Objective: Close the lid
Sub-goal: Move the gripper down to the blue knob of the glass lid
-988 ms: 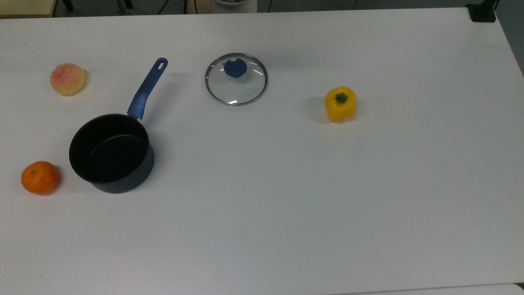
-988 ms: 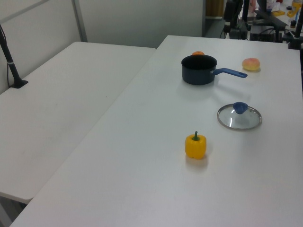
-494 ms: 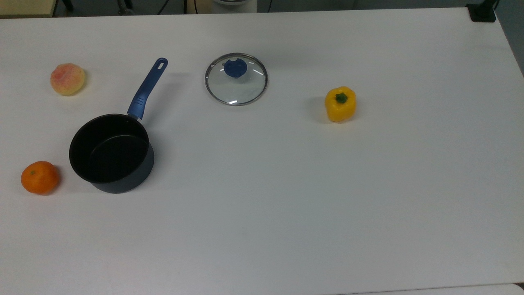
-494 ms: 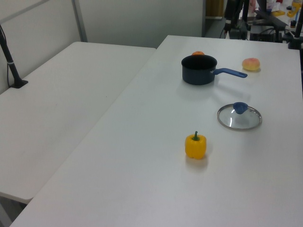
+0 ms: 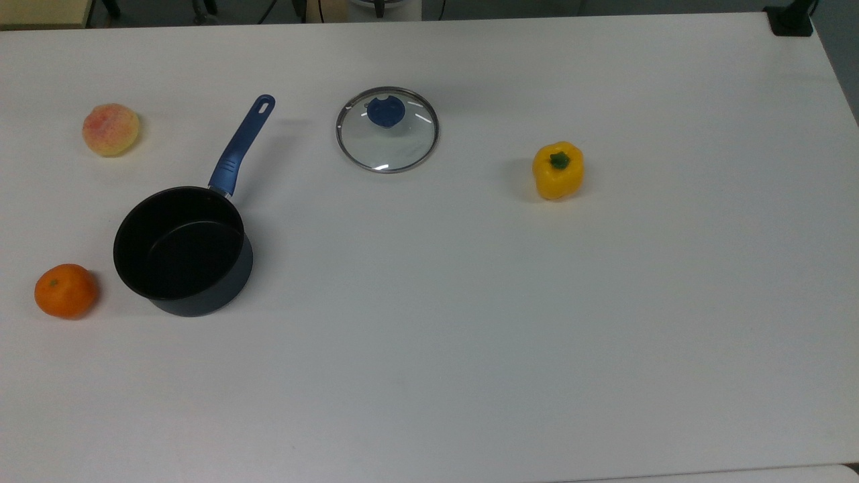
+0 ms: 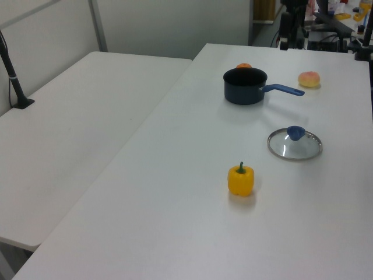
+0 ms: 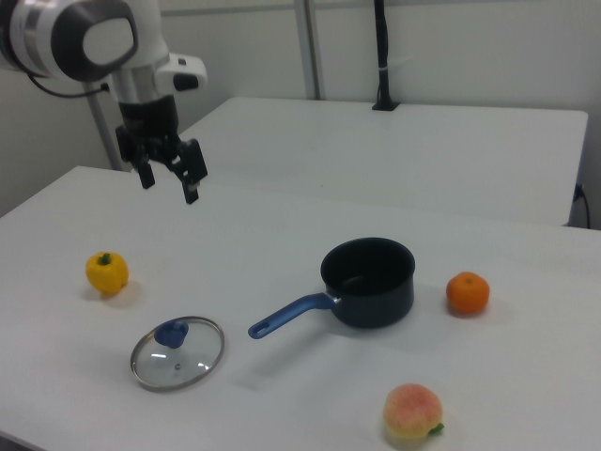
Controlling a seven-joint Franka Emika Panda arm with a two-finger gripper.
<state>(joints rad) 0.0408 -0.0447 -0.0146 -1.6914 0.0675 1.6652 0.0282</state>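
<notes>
A lab: bare white tables (image 6: 87, 134), mounted robot arm (image 7: 89, 38), plain walls.

The Panda arm (image 7: 84, 38) is glossy white with rounded housings and a dark grey circular cap on one joint. A black wrist section carries the black two-finger gripper (image 7: 169, 183), whose fingers (image 7: 191, 186) look plain and blocky, though detail is faint.

Lettering on the lid (image 5: 387, 129) too small to read; orange (image 6: 243, 66) half hidden behind the saucepan (image 6: 245, 86).
</notes>
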